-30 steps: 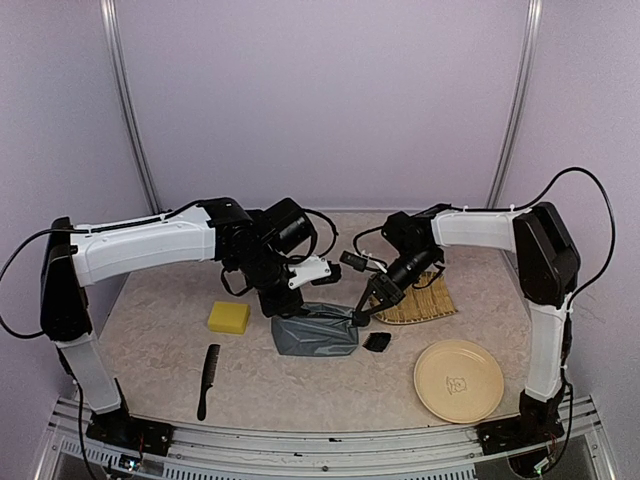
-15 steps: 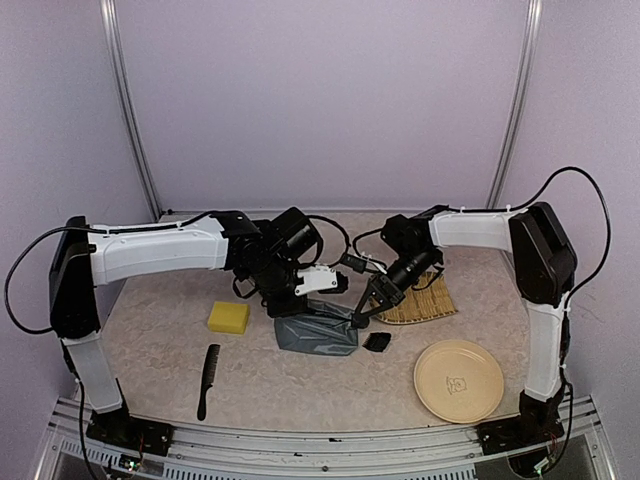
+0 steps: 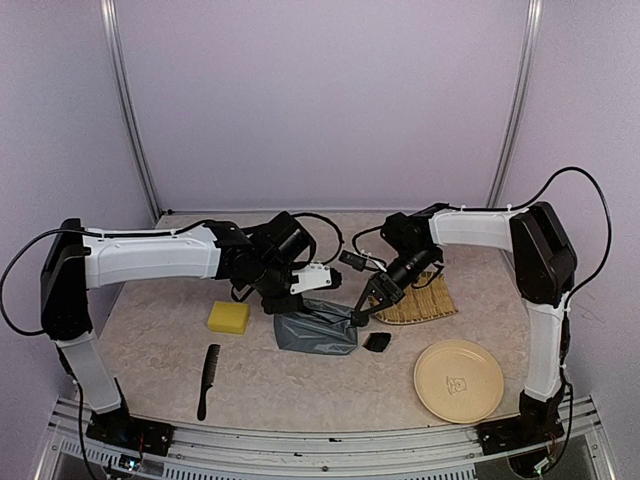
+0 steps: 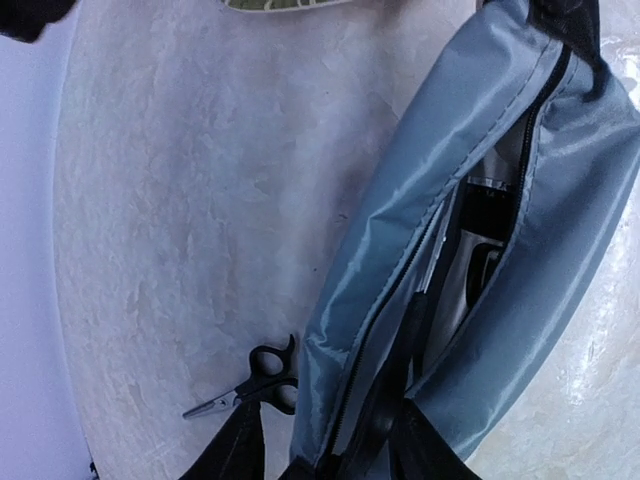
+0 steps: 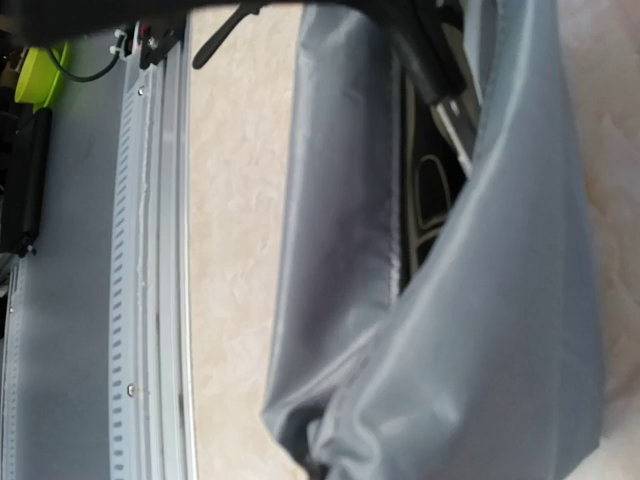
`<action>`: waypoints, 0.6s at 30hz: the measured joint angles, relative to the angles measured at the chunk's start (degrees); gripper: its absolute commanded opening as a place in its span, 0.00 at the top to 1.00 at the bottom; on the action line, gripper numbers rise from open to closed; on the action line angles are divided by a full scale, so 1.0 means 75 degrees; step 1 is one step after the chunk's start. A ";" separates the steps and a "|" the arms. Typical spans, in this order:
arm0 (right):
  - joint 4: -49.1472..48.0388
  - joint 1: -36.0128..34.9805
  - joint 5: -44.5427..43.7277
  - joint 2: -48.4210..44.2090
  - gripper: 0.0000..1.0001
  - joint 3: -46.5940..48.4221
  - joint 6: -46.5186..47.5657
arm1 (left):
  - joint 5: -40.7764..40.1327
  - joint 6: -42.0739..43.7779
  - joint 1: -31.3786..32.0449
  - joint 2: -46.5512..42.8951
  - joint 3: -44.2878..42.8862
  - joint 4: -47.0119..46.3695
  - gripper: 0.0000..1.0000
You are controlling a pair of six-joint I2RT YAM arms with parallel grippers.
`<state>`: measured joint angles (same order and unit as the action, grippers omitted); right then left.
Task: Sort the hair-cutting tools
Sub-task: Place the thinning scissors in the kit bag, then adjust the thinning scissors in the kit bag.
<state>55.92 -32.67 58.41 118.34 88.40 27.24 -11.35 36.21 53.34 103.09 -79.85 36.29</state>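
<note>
The grey-blue zip pouch (image 3: 318, 334) lies mid-table with its zip open. My right gripper (image 3: 358, 318) is shut on the pouch's right end, and grey fabric (image 5: 480, 300) fills the right wrist view. My left gripper (image 4: 325, 455) hangs open over the pouch's left end, its fingers (image 4: 228, 452) astride the far wall. The black-and-silver clipper (image 4: 482, 225) lies inside the pouch (image 4: 400, 240). One pair of black-handled scissors (image 4: 255, 383) lies on the table beside the pouch. The black comb (image 3: 207, 380) lies front left. The small black clipper guard (image 3: 377, 342) sits right of the pouch.
A yellow sponge (image 3: 228, 317) sits left of the pouch. A bamboo mat (image 3: 418, 303) lies under the right forearm. A cream plate (image 3: 458, 380) stands front right. The table's metal front rail (image 5: 150, 300) shows in the right wrist view.
My left gripper has gone from shut to open above the pouch, and its wrist shifted a little. The right gripper kept its hold on the pouch's end.
</note>
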 measured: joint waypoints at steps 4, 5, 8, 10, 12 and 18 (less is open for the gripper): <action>0.0003 0.0000 0.0006 0.0000 0.97 0.0000 0.0020 | 0.0064 -0.0207 0.0026 -0.0530 0.0009 -0.0029 0.49; 0.0003 0.0000 0.0006 0.0000 0.97 0.0000 0.0020 | 0.0105 -0.0268 0.0035 -0.0726 0.0029 -0.0041 0.48; 0.0006 0.0012 0.0006 0.0000 0.97 0.0000 0.0023 | 0.0131 -0.0711 0.0035 -0.1445 0.0172 -0.0166 0.49; 0.0009 0.0023 0.0003 0.0000 0.94 0.0000 0.0026 | 0.0020 -0.1271 -0.0064 -0.1801 0.0219 -0.0280 0.50; 0.0009 0.0026 -0.0012 0.0000 0.90 0.0000 0.0032 | 0.0087 -0.2197 -0.0475 -0.1947 0.0093 -0.0274 0.51; 0.0032 0.0026 -0.0557 -0.0026 0.66 0.0114 0.0128 | 0.0740 -0.5018 -0.2098 -0.1970 0.0516 -0.0627 0.50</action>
<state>56.16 -32.47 54.24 118.15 89.25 28.21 -5.80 -1.43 37.60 88.31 -75.99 31.59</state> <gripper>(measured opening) 0.267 0.495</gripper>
